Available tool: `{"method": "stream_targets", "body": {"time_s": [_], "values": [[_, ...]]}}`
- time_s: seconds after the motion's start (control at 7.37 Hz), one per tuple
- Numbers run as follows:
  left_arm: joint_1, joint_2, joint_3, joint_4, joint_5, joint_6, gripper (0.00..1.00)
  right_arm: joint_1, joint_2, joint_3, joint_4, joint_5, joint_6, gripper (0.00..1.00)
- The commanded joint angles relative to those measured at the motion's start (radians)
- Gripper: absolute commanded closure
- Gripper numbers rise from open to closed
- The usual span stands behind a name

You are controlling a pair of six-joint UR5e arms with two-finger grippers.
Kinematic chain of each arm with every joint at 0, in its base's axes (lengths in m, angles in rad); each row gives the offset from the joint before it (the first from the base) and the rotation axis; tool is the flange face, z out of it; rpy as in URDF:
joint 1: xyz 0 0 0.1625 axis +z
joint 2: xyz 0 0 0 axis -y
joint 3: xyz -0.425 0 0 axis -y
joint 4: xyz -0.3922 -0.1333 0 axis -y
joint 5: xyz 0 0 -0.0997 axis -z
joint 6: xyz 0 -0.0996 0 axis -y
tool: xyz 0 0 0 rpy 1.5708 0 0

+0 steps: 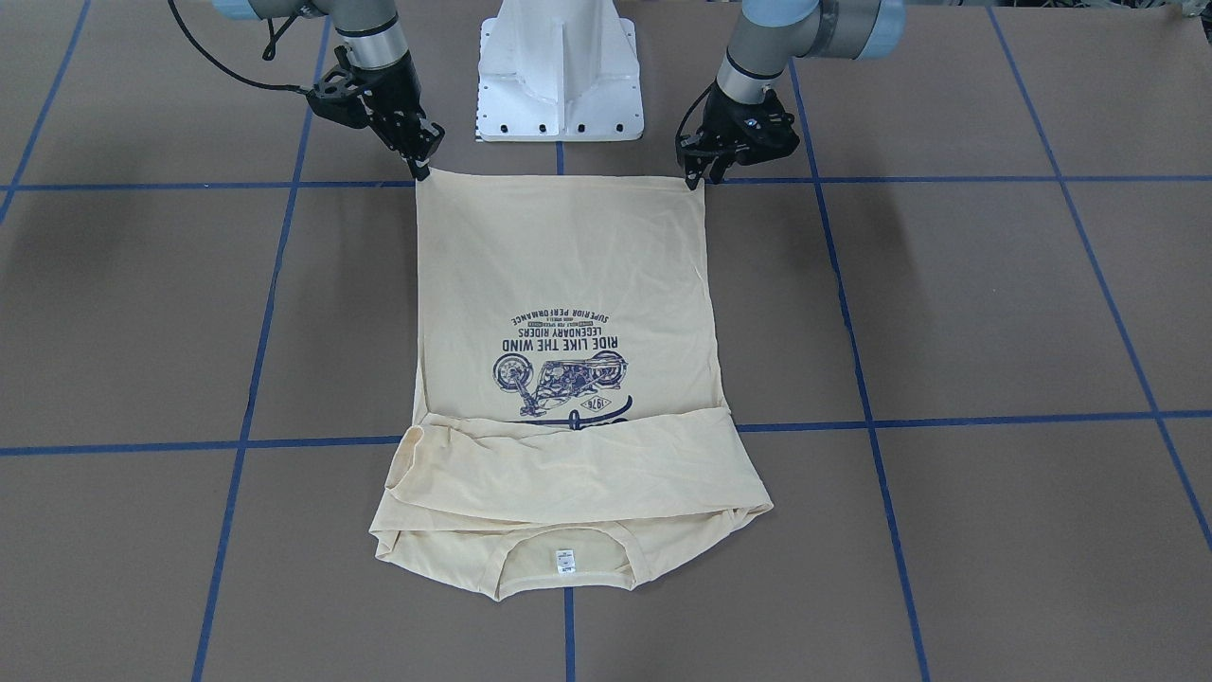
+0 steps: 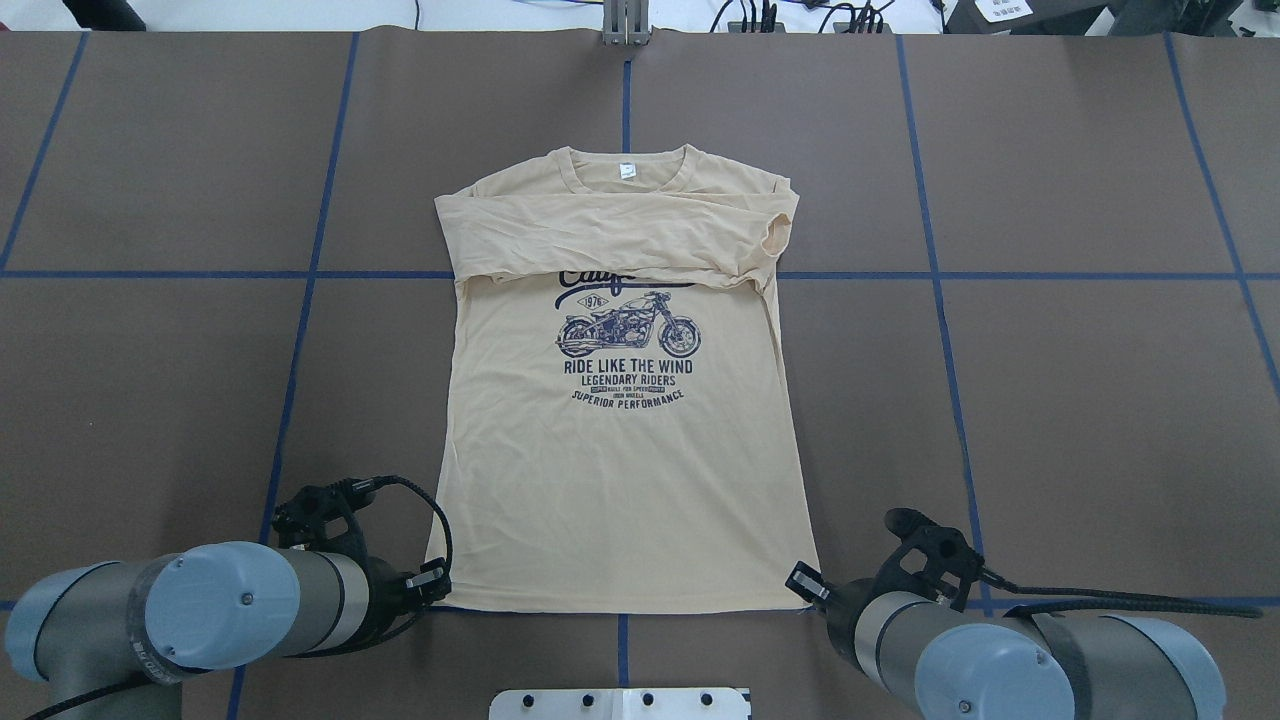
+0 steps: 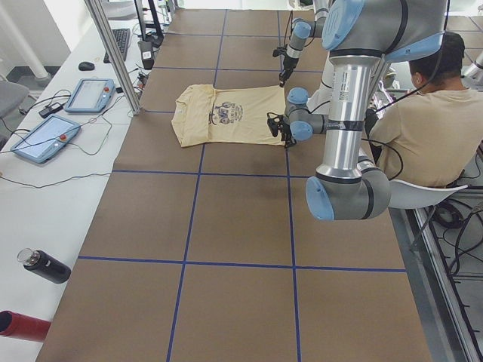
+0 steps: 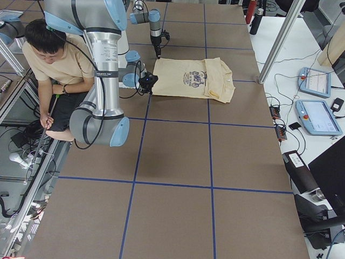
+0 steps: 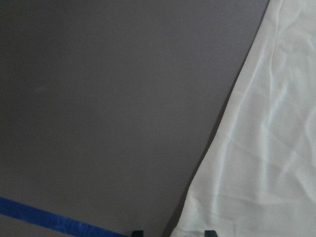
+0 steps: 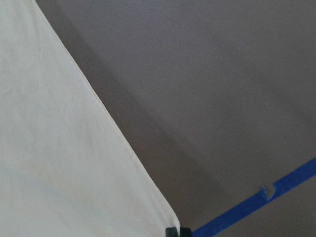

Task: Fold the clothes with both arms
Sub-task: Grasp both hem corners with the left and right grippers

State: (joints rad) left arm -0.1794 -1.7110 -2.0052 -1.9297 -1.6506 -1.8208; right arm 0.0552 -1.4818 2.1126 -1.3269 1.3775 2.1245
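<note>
My right end effector [image 1: 419, 169] looks clenched on one hem corner of the cream motorcycle-print shirt [image 2: 620, 480], at the upper left of the front-facing view. My left end effector [image 1: 705, 176] stands released at the other hem corner, its fingertips [image 5: 210, 232] apart with the cloth edge lying between them at the bottom of the left wrist view. The shirt lies flat and print-up in the middle of the brown worktop [image 1: 994, 313], with its folded sleeves [image 2: 620, 240] stacked across the chest just below the collar in the overhead view. The chief risk, as I judge it, is an uneven grip. If my left side shuts on too little of this thin jersey, or on the top layer only, that corner could slip out on the lift and the fold would land skewed. Carrying the hem toward the collar too low could drag and rumple the cloth, or push the stacked sleeves out of place. Pulling the corners unequally would twist the hem line.
</note>
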Motion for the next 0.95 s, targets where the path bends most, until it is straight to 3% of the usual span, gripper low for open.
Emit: {"method": "stream_targets", "body": {"time_s": [0.0,0.27,0.41,0.54,0.68,0.81], "values": [[0.006,0.001,0.000,0.000,0.000,0.000,0.52,0.000,0.000,0.007,0.000,0.000,0.000,1.00],[0.008,-0.001,0.000,0.000,0.000,0.000,0.54,0.000,0.000,0.007,0.000,0.000,0.000,1.00],[0.008,0.001,0.000,0.002,-0.002,0.000,0.64,0.000,0.000,0.007,0.000,0.000,0.000,1.00],[0.008,-0.001,0.000,0.002,-0.002,0.000,0.89,0.000,0.000,0.009,0.000,0.000,0.000,1.00],[0.008,-0.001,0.000,0.002,-0.002,0.000,1.00,0.000,0.000,0.007,0.000,0.000,0.000,1.00],[0.008,-0.001,-0.006,0.002,-0.002,0.000,1.00,0.000,0.000,0.007,0.000,0.000,0.000,1.00]]}}
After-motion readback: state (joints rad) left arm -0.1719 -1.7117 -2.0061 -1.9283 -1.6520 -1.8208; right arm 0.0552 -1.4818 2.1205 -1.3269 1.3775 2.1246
